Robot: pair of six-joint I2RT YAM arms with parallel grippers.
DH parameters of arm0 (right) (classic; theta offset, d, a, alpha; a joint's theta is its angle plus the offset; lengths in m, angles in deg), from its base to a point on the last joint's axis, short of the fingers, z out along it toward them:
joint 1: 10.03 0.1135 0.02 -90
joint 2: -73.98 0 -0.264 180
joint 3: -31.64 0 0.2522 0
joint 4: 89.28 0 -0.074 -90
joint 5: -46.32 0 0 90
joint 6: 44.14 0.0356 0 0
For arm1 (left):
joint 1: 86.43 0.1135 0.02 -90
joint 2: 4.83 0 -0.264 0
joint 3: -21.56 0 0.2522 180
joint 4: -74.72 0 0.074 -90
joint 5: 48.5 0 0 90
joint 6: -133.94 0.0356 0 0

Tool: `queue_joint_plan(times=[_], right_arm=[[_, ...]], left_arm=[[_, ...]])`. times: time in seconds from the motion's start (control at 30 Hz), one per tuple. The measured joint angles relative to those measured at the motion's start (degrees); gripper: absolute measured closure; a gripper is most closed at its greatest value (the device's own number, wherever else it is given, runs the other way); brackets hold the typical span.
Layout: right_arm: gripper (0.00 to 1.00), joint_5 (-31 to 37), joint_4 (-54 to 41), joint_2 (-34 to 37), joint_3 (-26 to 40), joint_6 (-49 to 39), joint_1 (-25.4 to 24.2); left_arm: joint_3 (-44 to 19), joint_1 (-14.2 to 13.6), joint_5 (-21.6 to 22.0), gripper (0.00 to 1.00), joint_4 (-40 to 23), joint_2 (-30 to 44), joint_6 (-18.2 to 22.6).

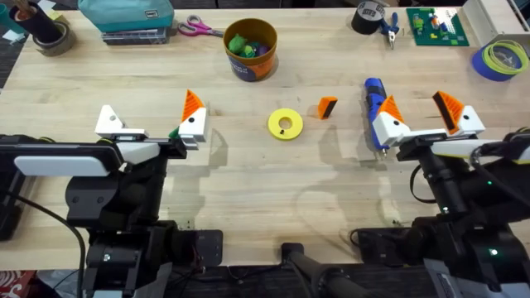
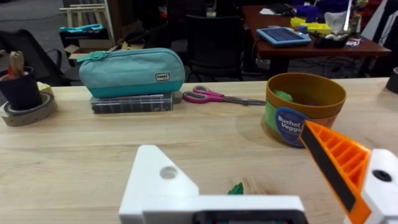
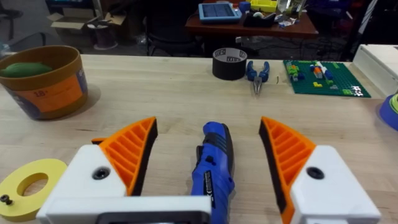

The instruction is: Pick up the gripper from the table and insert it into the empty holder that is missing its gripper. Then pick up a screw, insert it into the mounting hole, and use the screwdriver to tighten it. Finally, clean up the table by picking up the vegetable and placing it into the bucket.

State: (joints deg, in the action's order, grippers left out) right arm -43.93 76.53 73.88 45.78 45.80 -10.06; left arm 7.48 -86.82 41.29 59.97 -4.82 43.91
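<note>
Both arms low over the table, jaws spread wide.
Right gripper straddles the screwdriver without touching; left gripper grips nothing, its holder bare, vegetable mostly hidden.

My right gripper covers part of the screwdriver. Only a green bit of the vegetable peeks out behind my holder. The tiny dark dot on the yellow disc may be the screw.

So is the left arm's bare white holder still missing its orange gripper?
Yes, empty. The holder shows bare white plastic with its open hole, and the gripper lies loose on the table beside the yellow disc.
</note>
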Motion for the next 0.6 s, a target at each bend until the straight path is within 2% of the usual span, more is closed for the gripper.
queue_joint_plan(times=[0.17, 0.27, 0.4, 0.5, 0.6], right_arm=[[0.005, 0.0, -0.2, 0.0, 0.0, 0.0, 0.0], [0.005, -0.1, 0.3, 0.0, 0.0, 0.0, 0.0], [0.006, -0.2, 4.7, 0.1, 0.1, 0.0, 0.0], [0.006, -0.2, 4.3, 0.1, 1.6, 0.0, 0.0], [0.006, -0.3, 1.0, 0.1, 6.2, 0.0, 0.0]], left_arm=[[0.0, 0.0, 0.0, 0.016, 0.1, 0.0, 0.0], [0.0, 0.0, 0.0, 0.016, 2.4, 0.0, 0.0], [-0.4, 0.0, 0.0, 0.016, 2.5, 0.0, 0.0], [-3.5, 0.0, 0.0, 0.016, -2.1, 0.0, 0.1], [-9.4, 0.0, 0.0, 0.018, -8.6, 0.2, 0.0]])
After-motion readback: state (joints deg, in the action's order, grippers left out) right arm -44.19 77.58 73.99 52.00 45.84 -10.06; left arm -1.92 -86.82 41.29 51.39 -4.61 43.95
